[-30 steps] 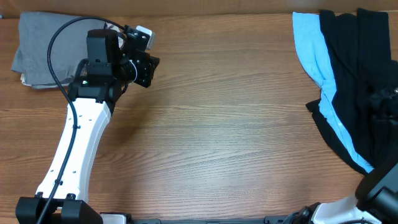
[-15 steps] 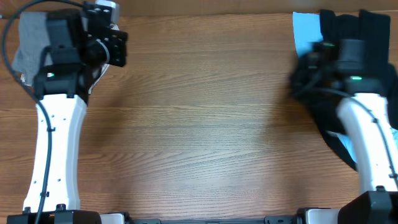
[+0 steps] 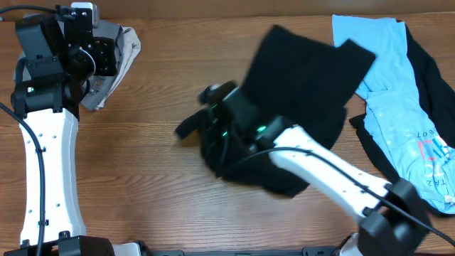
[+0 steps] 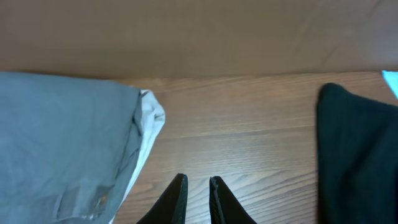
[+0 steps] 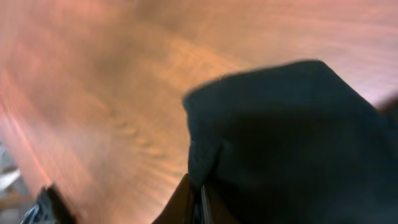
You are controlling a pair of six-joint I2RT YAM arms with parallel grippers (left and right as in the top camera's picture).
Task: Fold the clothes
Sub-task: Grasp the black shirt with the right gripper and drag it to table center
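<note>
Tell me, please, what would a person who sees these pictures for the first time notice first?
The large black T-shirt stands out first: it lies crumpled across the middle of the wooden table, and the right gripper pinches a fold of it. Next come the light blue shirt at the right edge and the grey garment in the far left corner, beside the left gripper.

The right arm point(image 3: 327, 174) reaches low across the black T-shirt point(image 3: 306, 71). The right claw point(image 5: 198, 196), though blurred, seems pinched on its edge. The left arm point(image 3: 46, 163) stands well apart from the shirt, the left claw point(image 4: 196, 194) drawn together, gripping nothing.
</note>
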